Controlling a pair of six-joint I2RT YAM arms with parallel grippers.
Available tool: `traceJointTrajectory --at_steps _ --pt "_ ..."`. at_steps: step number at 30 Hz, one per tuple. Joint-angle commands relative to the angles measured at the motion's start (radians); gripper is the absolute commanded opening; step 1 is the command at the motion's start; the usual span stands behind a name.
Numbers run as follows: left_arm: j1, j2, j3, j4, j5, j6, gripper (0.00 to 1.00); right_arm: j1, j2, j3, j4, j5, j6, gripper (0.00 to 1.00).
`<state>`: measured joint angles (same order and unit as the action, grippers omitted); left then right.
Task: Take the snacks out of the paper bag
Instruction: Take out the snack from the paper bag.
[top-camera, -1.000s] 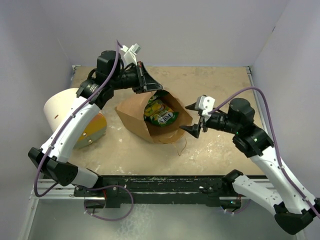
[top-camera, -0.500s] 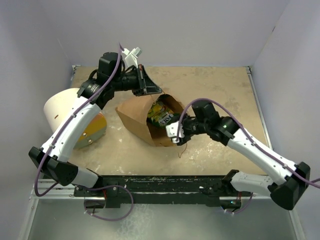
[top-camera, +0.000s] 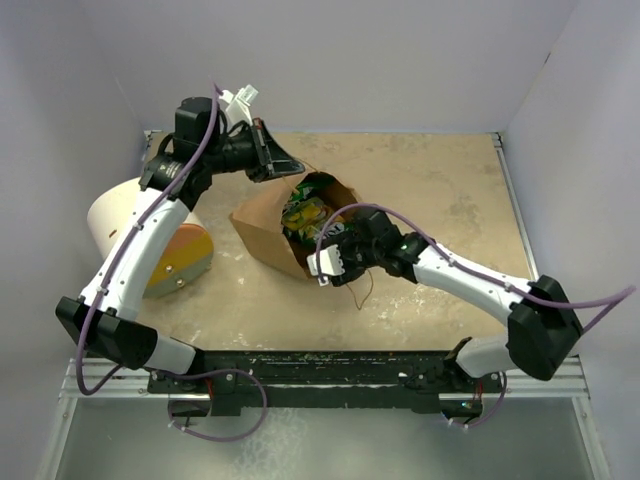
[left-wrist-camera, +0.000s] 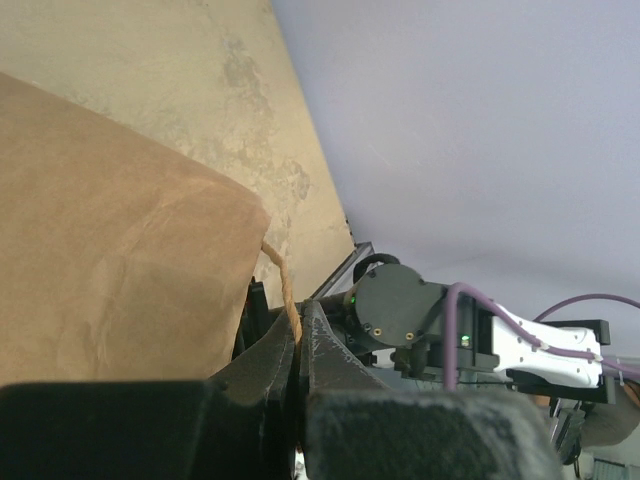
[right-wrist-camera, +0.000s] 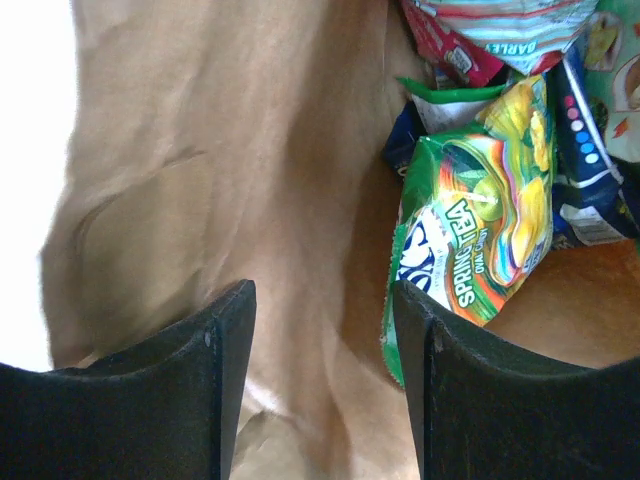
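Now the right tool (right-wrist-camera: 320, 300) is set wide inside the paper bag (right-wrist-camera: 200, 150), the Spring Tea packet (right-wrist-camera: 470, 250) just beside it; the handle (left-wrist-camera: 283, 290) is pinched by the left tool (left-wrist-camera: 298, 335).

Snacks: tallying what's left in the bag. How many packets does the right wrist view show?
5: green-yellow packet centre, red-pink at top, green-edged beneath it, dark blue right, teal top-right corner. More may be hidden.

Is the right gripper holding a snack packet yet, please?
No, the right gripper stands open inside the paper bag, with the green-yellow packet ungripped beside its fingers.
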<state>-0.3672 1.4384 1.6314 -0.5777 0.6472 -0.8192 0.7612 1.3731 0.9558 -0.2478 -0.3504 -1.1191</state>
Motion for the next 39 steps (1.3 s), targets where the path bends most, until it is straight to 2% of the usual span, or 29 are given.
traceJointTrajectory --at_steps 1,9,11,13,18,21,22,30,39 --pt "0.044 -0.017 0.024 0.050 0.073 0.009 0.00 0.007 0.054 -0.009 0.202 0.049 -0.007 0.60" --pt "0.062 -0.003 0.045 0.023 0.107 0.025 0.00 0.010 0.194 0.092 0.340 0.120 0.105 0.57" --pt "0.061 -0.003 0.044 0.024 0.112 0.022 0.00 0.009 0.214 0.098 0.354 0.137 0.108 0.53" --pt "0.061 -0.006 0.039 0.026 0.114 0.019 0.00 0.009 0.226 0.101 0.356 0.147 0.111 0.42" --pt "0.062 -0.026 0.017 0.048 0.122 0.004 0.00 0.010 0.172 0.098 0.344 0.139 0.122 0.23" --pt "0.061 -0.042 -0.005 0.063 0.123 -0.009 0.00 0.010 0.136 0.111 0.307 0.141 0.139 0.03" --pt "0.061 -0.049 -0.014 0.067 0.119 -0.011 0.00 0.009 0.127 0.118 0.294 0.140 0.151 0.00" --pt "0.061 -0.076 -0.049 0.065 0.096 -0.022 0.00 0.011 0.014 0.172 0.243 0.068 0.298 0.00" --pt "0.063 -0.050 0.003 0.032 0.077 -0.012 0.00 0.012 -0.057 0.299 0.094 0.075 0.323 0.00"
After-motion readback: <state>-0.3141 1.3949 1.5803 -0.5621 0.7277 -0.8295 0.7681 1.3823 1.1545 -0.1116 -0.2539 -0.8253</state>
